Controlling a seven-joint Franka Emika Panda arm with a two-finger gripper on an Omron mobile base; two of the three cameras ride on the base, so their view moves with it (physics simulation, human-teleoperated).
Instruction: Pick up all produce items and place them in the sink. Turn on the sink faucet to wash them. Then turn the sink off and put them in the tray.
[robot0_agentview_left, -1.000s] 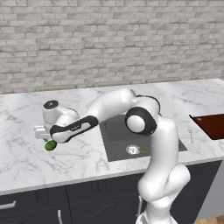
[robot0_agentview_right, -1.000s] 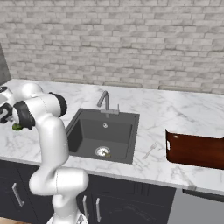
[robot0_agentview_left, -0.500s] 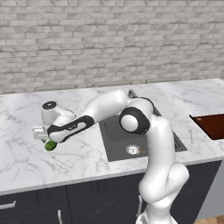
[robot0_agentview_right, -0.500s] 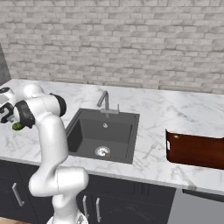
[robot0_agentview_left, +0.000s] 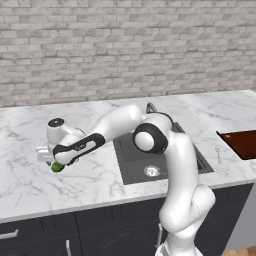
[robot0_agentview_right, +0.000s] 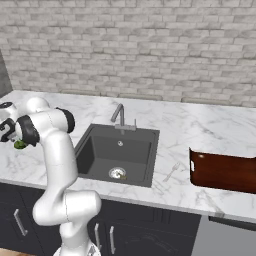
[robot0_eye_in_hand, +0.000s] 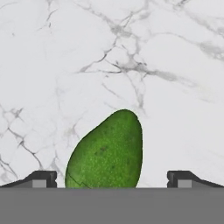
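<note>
A shiny green fruit (robot0_agentview_left: 57, 167) (robot0_agentview_right: 20, 145) lies on the white marble counter, left of the sink (robot0_agentview_left: 134, 161) (robot0_agentview_right: 114, 149). My gripper (robot0_agentview_left: 53, 161) hangs low right over it, open. In the hand view the fruit (robot0_eye_in_hand: 107, 153) sits between the two fingertips (robot0_eye_in_hand: 41, 178), which stand wide apart on either side without touching it. A small tan-brown piece (robot0_agentview_right: 123, 176) seems to lie beside the round drain in the basin. The sink faucet (robot0_agentview_right: 120, 114) (robot0_agentview_left: 150, 106) stands at the basin's back edge. The reddish-brown tray (robot0_agentview_left: 244, 142) (robot0_agentview_right: 222, 172) rests on the counter to the right.
A grey brick wall (robot0_agentview_left: 125, 45) backs the counter. Dark cabinet fronts (robot0_agentview_right: 150, 235) run below its front edge. My own arm stretches from the base across the sink to the left.
The hand has sunk slightly toward the green fruit. The jaws stayed wide and the fruit has not moved.
</note>
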